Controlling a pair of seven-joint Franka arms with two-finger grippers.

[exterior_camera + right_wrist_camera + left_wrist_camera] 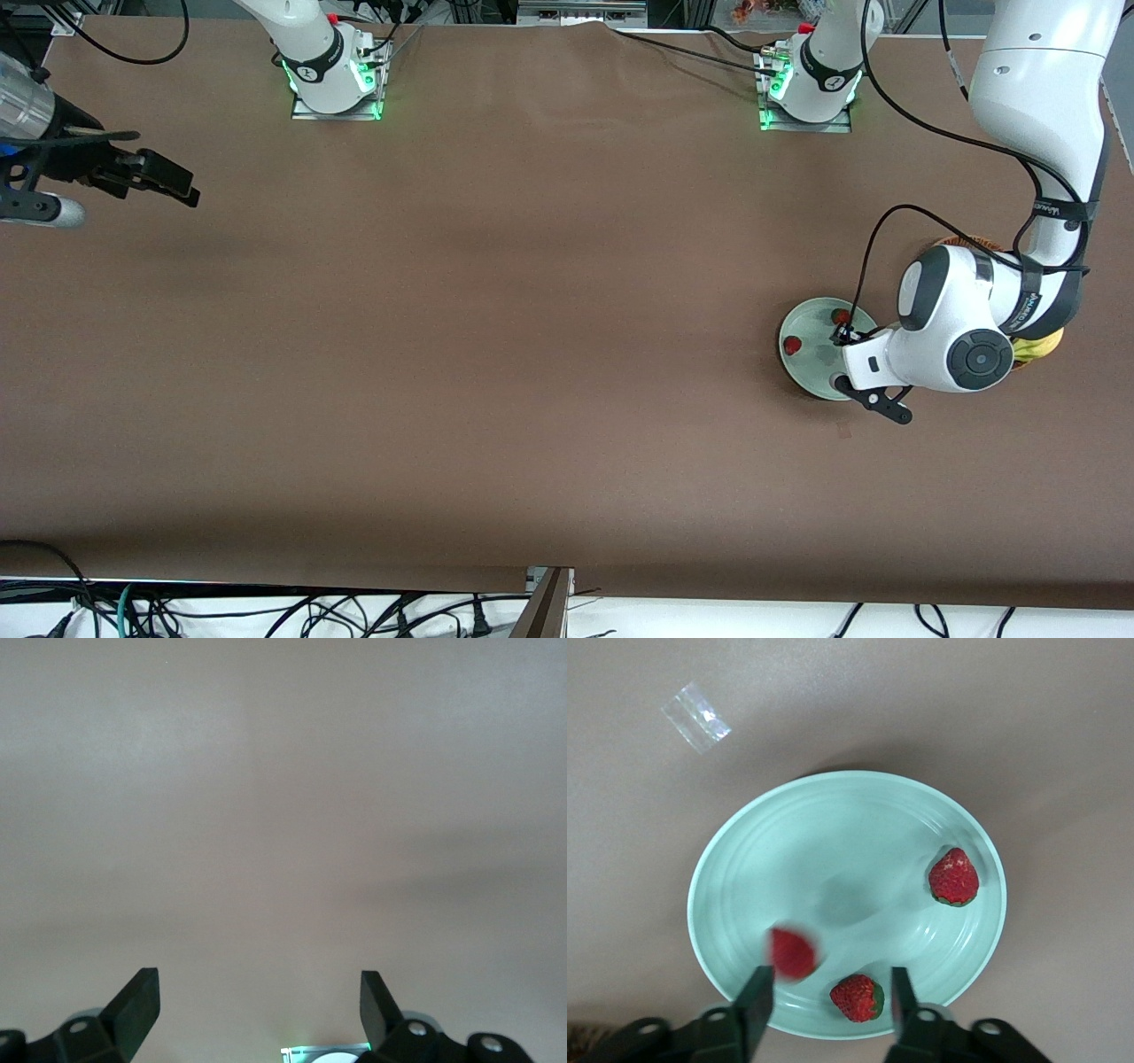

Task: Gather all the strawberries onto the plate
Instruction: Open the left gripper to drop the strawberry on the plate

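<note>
Strawberries (953,878), seeded and conical, lie on the smooth, round mint plate (744,859) at the front view's right; one blurred berry (792,954) sits beside the left end effector (828,1001), fingers parted and empty. Wicker basket (974,241) peeks out under the left arm. Right end effector (259,1001) waits wide open at upper left over brown tabletop (496,310).

three red strawberries (953,877) lie in mint plate (833,824).

You've got a plain brown tabletop (532,354). Wicker basket (974,241) near the left arm's end, mostly hidden, something yellow (1038,347) showing in it. Clear tape scrap (696,717) stuck on the tabletop near the mint plate.
</note>
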